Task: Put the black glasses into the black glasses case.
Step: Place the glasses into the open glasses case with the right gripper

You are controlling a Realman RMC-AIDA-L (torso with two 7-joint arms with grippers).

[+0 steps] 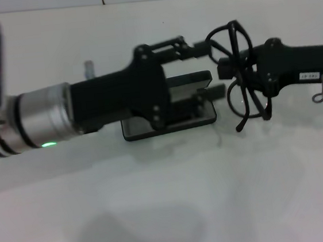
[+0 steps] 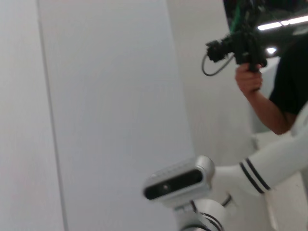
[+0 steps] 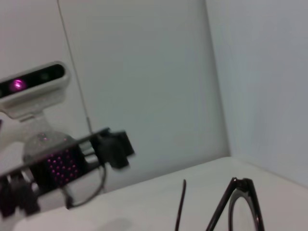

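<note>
In the head view the black glasses case (image 1: 199, 119) lies open on the white table, its greyish lining (image 1: 187, 81) showing. My left gripper (image 1: 207, 70) reaches in from the left high above the case, fingers spread apart and holding nothing. My right gripper (image 1: 232, 70) comes in from the right and is shut on the black glasses (image 1: 241, 96), which hang in the air just right of the case, one round lens above the other. The right wrist view shows part of the glasses (image 3: 240, 204) and my left gripper (image 3: 111, 147) farther off. The left wrist view shows neither object.
The white table (image 1: 170, 201) extends toward the front, with a tiled wall behind it. A small metal hook (image 1: 320, 94) hangs from the right arm. In the left wrist view a person (image 2: 269, 96) holding a camera stands beyond the right arm.
</note>
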